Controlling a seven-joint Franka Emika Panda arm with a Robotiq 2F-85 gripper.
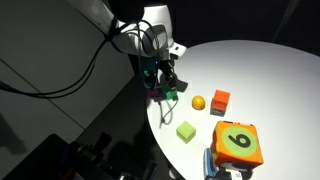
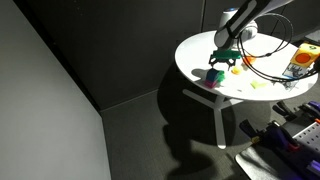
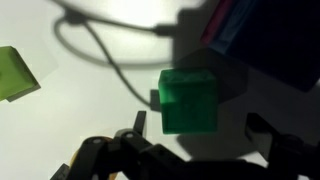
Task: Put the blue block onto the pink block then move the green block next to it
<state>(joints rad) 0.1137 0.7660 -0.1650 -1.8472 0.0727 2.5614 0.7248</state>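
Hovering low at the rim of the tabletop [image 1: 262, 78], the claw [image 1: 165, 84] stands with its jaws spread wider than the green block [image 3: 188, 100]. It grips nothing. The green block rests flat on the white surface at the middle of the wrist view, between the two fingers [image 3: 138, 128] at the bottom edge. As far as I can tell, it touches neither.

In the upper right of the wrist view sits a dark, shadowed shape that I take to be the blue block [image 3: 232, 28]. A sliver of magenta beneath the claw in an exterior view looks like the pink block [image 1: 156, 93]. Whether the blue one sits squarely on it is too dim to say. The green block lies near that shape but apart from it.

Judged from this layout, the step in hand is setting the green block beside the stack. The remaining job would be getting clear without disturbing anything:
- Lift straight up, with the jaws kept wide, so neither finger drags a face of the green block.
- Avoid any sideways drift toward the upper right, where a nudge could topple the stack.
- Watch the nearby rim, since a bumped block could slide off.

The lime-green cube [image 3: 15, 72] at the left is well apart and needs no attention.
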